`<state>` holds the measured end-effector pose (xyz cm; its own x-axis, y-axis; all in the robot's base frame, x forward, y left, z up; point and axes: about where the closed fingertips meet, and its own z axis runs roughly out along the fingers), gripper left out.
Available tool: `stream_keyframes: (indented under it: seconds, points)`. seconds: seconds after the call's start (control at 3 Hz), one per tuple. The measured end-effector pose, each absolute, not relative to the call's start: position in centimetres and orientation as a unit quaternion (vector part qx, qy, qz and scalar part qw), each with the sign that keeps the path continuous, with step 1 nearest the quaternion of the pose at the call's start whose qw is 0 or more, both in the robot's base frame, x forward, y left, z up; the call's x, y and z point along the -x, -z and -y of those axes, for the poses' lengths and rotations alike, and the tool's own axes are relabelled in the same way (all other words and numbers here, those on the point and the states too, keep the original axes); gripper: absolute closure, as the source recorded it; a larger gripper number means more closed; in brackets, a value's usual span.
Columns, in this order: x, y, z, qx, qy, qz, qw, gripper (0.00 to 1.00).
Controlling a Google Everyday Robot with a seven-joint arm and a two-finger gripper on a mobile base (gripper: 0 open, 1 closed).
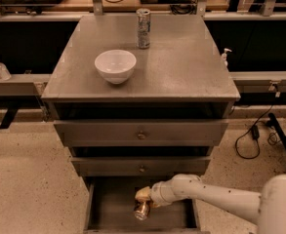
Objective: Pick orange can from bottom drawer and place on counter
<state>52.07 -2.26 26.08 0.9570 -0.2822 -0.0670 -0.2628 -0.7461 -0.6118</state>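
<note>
1. Grey metal cabinet (pixel 142 130), three drawers, the landmark for every entry below.
2. Tabletop (pixel 186 67): the cabinet's flat, scuffed grey upper surface.
3. My arm (pixel 215 196): white, entering from the cabinet's lower right and reaching left across its open lowest tier.
4. Bottom drawer (pixel 111 206): lowest tier of the cabinet, pulled out toward the camera, dark grey floor showing.
5. Top drawer (pixel 98 132) and middle drawer (pixel 103 165): both pushed in, each with a round knob at the centre of the cabinet's front.
6. White bowl (pixel 115 66): upright on the cabinet's top, left of centre, near the front half.
7. Slim silver can (pixel 143 28): upright at the rear of the cabinet's top, behind the bowl and well apart from it.
8. My claw (pixel 142 204): inside the cabinet's lowest tier, near its middle, pointing down, clenched on item 9.
9. Orange can (pixel 142 212): copper-coloured, tilted, held at my claw's tip over the drawer floor, below the cabinet's middle knob.
</note>
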Motion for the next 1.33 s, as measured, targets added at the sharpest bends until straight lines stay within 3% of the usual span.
stream_keyframes:
  seconds: [0.33,1.0,1.33]
  points:
    - [-52.7,-28.2,3.3,0.926,0.050,-0.132,0.350,1.00]
    - [-52.2,-29.0,2.5,0.922,0.042,-0.109,0.370,1.00]
    - [-50.8,-32.9,0.2,0.887,0.016,-0.081,0.454,1.00]
